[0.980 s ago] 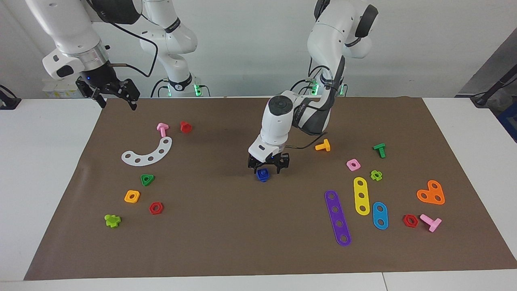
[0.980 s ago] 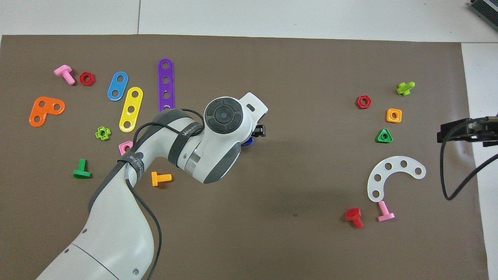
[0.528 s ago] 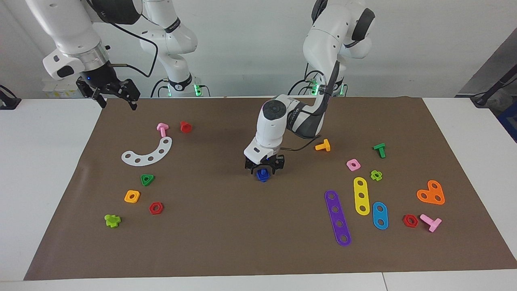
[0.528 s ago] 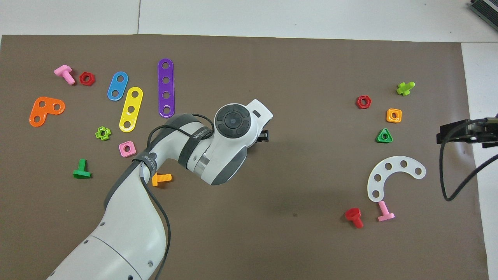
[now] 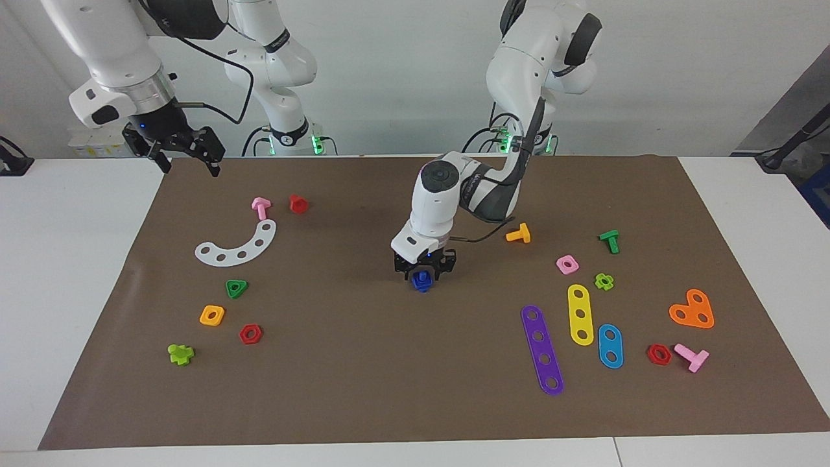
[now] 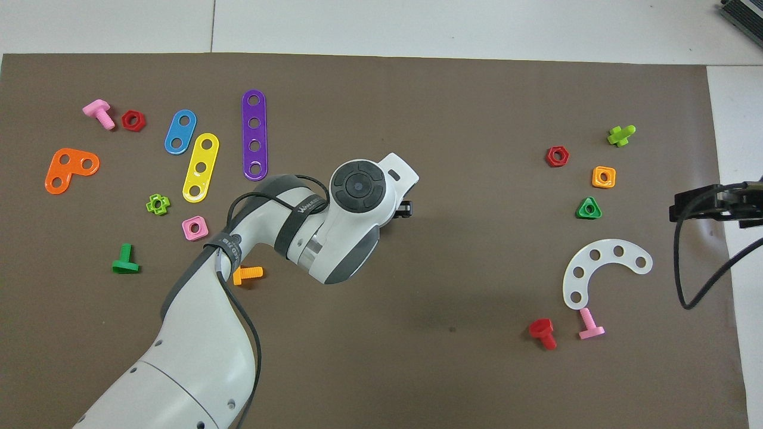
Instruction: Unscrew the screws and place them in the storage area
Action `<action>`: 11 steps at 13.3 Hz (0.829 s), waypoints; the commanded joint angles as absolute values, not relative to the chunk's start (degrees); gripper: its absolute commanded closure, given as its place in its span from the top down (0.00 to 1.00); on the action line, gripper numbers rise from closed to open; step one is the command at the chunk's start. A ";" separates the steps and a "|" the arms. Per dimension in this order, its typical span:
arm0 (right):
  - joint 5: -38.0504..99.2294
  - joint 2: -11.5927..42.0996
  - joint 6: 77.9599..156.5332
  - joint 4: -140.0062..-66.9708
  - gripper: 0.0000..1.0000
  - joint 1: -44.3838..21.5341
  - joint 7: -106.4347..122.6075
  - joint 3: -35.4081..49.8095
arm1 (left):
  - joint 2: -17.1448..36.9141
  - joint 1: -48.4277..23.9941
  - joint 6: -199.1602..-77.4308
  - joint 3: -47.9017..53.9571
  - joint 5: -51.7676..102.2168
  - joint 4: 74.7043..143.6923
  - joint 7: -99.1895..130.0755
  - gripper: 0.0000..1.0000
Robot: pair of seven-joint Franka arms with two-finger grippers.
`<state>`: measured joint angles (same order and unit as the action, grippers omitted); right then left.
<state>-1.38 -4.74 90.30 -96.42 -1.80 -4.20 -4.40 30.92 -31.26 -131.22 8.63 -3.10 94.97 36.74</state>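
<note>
The brown mat point(image 5: 363, 376) looks like matt paper. The purple strip point(image 5: 542, 349) and white arc point(image 5: 238, 246) look like smooth plastic, slightly glossy.

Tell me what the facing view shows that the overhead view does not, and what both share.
Only the facing view shows the blue screw in the middle of the mat, with the left pincer down around its top, and the arms' bases. Only the overhead view shows the left arm covering that screw. Both show the right pincer waiting at the mat's edge and the orange bolt lying nearer to the robots than the pink square nut.
</note>
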 commanded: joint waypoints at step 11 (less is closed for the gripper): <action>-2.20 -6.59 90.44 -98.53 1.00 -1.05 -2.64 -4.39 | 31.38 -32.17 -131.13 7.47 -4.66 94.13 38.06 0.43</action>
